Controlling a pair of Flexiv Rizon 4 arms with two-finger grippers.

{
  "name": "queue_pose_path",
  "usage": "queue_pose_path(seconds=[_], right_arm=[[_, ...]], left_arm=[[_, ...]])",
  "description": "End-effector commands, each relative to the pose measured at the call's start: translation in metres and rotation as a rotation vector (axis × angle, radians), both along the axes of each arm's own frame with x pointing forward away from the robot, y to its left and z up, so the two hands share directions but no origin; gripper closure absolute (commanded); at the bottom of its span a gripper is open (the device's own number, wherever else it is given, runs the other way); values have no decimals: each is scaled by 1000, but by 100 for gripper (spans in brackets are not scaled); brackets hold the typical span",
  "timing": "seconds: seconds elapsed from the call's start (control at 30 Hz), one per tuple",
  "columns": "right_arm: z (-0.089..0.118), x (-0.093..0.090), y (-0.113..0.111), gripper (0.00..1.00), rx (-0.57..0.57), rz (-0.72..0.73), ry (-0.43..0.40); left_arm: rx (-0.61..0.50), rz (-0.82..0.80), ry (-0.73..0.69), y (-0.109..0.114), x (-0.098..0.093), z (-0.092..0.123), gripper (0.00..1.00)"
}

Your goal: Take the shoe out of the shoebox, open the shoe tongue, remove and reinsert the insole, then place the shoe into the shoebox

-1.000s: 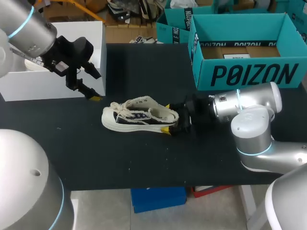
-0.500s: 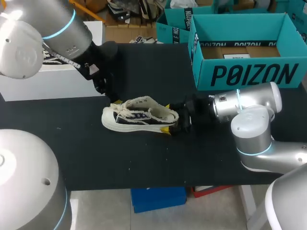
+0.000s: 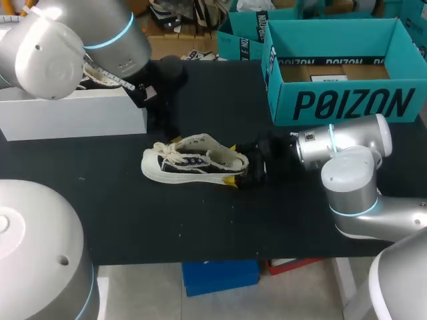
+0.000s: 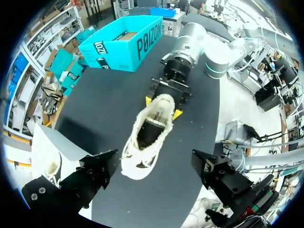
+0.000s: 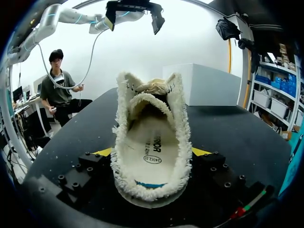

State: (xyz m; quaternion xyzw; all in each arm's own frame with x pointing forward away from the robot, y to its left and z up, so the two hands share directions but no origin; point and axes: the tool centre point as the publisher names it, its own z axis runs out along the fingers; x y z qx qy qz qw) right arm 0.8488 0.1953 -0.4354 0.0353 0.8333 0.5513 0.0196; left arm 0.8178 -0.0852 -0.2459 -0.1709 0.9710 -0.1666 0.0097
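Right claw [image 3: 231,164] pinches the shoe [image 3: 193,160] at its heel; left claw [image 4: 156,173], spread above the shoe, might snag the laces [image 3: 167,152], tugging it loose.

Left gripper [image 4: 154,160]: pointing down, 2 fingers spread wide. Right gripper [image 5: 152,153]: low, horizontal, clamped on the shoe [image 5: 153,133] heel.

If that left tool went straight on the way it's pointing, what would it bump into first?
Most likely the shoe, lying straight ahead of the open left tool; depth is unclear.
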Motion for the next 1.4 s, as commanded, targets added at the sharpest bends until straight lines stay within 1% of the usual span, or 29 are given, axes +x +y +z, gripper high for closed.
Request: queue_pose_path(seconds=[0.03,0.13,0.23,0.37,0.4,0.47,0.53,0.57,0.6,0.67,0.73,0.77,0.87,0.97,1.07,1.4], right_arm=[[-3,1,2,100,-1,-1,0],[-3,1,2,100,-1,-1,0],[-3,1,2,100,-1,-1,0],[-3,1,2,100,-1,-1,0],[-3,1,2,100,-1,-1,0],[-3,1,2,100,-1,-1,0],[-3,1,2,100,-1,-1,0],[-3,1,2,100,-1,-1,0],[-3,1,2,100,-1,-1,0],[-3,1,2,100,-1,-1,0],[-3,1,2,100,-1,-1,0],[-3,1,2,100,-1,-1,0],[-3,1,2,100,-1,-1,0],[-3,1,2,100,-1,-1,0],[-3,1,2,100,-1,-1,0],[-3,1,2,100,-1,-1,0]], left_arm=[[3,0,0,0,0,0,0],[7,24,9,2,1,0,0],[78,141,21,3,3,-3,0],[168,298,51,-4,2,-7,0],[190,324,44,-7,1,-7,0],[204,365,75,-12,-2,-8,0],[248,424,74,-16,-3,-10,0],[254,459,99,-17,-3,-11,0],[293,495,88,-19,-3,-12,0],[291,544,102,-21,-4,-14,0],[311,605,88,-23,-3,-17,0],[326,655,102,-23,-2,-19,0],[304,758,120,-21,2,-21,0],[285,805,137,-23,6,-22,0],[291,829,142,-28,7,-23,0],[283,819,149,-30,8,-24,0]])
